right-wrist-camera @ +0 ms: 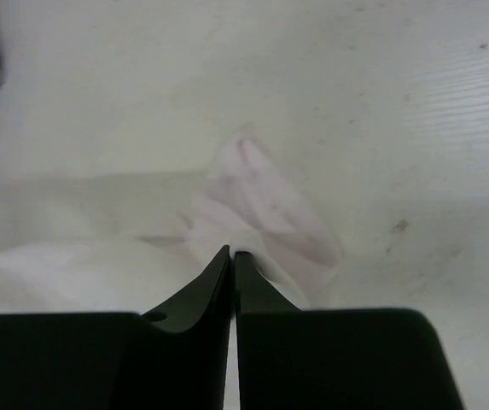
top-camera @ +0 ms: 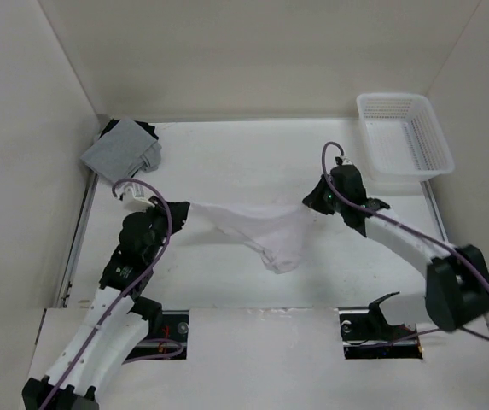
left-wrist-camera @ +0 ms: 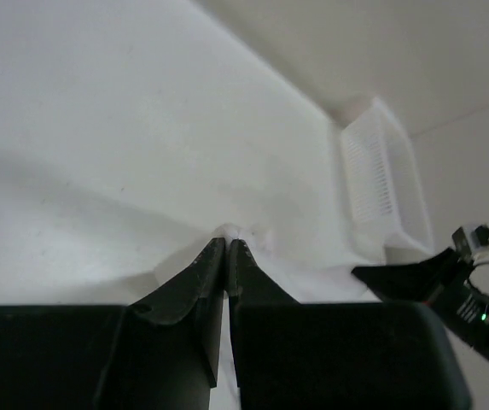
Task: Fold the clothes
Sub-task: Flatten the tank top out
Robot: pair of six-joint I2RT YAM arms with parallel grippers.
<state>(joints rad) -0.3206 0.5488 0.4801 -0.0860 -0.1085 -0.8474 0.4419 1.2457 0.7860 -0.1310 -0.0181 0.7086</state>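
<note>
Progress on the fold looks slight: no crease or doubled layer shows, and I judge this to be the spreading step that comes before any fold.

At the far left corner a grey garment (top-camera: 123,149) lies folded over dark cloth, well apart from the work and no part of it. Next comes the left gripper (top-camera: 176,211), its jaws pressed together on one end of the tank top (top-camera: 261,229); the left wrist view shows a small peak of white fabric pinched at the tips (left-wrist-camera: 227,243). From there the tank top runs rightward, lifted off the table (top-camera: 227,162) and strung between the two arms. Its upper edge is drawn fairly taut, while the middle sags in a bunched loop toward the near side. The right gripper (top-camera: 310,202) clamps the other end, and its wrist view shows the jaws closed with crumpled fabric (right-wrist-camera: 261,205) rising just beyond the tips (right-wrist-camera: 231,252). At the far right stands a white basket (top-camera: 402,137), untouched.

Nearly everything is left to do: the tank top must be laid flat and smoothed, then folded over itself. The bunched middle is likely to need straightening first, or the folds will set crooked.
</note>
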